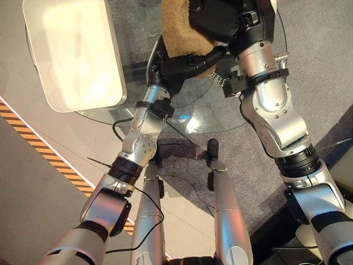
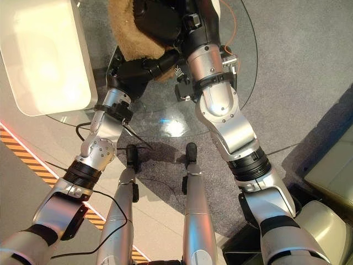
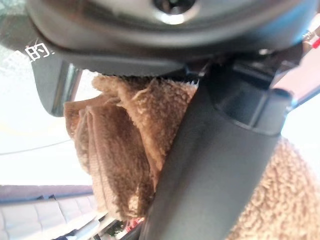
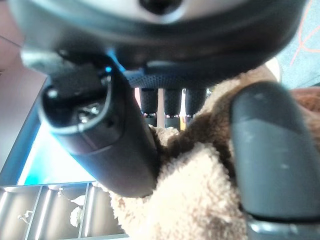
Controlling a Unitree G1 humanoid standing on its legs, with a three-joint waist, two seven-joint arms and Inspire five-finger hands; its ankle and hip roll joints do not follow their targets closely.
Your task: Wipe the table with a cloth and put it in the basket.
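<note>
Both hands on tan cloth [image 1: 175, 30] over glass table [image 1: 220, 113]: left hand [image 1: 185, 63] open at edge, right hand [image 1: 218, 19] clutching top.

One legible character: "的". Other white printed characters [image 3: 32, 50] beside the dark left hand [image 3: 125, 45] cannot be read. The orange-and-black striped floor tape [image 1: 49, 157] is unlettered.

one round glass table [image 1: 220, 118]. one white basket [image 1: 71, 49], sitting on the table's left edge. one tan fleecy cloth [image 1: 176, 30], over the table's far middle. two dark hands, both on that cloth: the left hand [image 1: 185, 63] at its near side, the right hand [image 1: 218, 19] on top of it.
</note>
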